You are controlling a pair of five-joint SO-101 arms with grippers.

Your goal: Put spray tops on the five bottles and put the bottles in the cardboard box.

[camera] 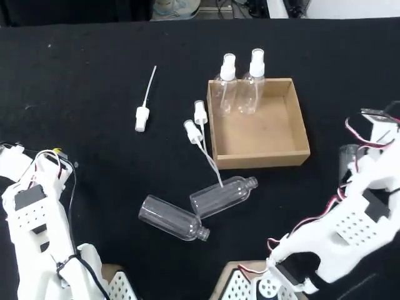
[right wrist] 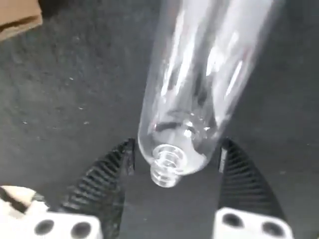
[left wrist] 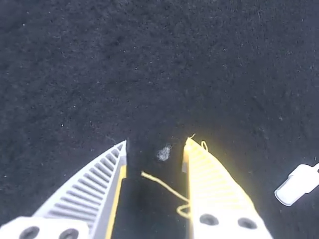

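Right gripper [right wrist: 177, 147] open around a capless bottle [right wrist: 199, 74], beside the cardboard box [camera: 259, 159].
Left gripper [left wrist: 155, 144] gapes over bare surface [left wrist: 149, 59], a spray top [left wrist: 298, 184] nearby. The right fingers sit either side of the slick shoulder by the neck, so the bottle could slip or swing loose when gripped.

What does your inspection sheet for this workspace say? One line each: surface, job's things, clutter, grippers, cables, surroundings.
Surface: black cloth, flat.
Job's things: cardboard box holding two capped bottles; two bare bottles lying on the cloth; three loose spray tops.
Clutter: lint speck.
Grippers: left gripper open over cloth; right gripper at a third bare bottle.
Cables: wires on the right arm.
Surroundings: unclear items beyond the far edge.
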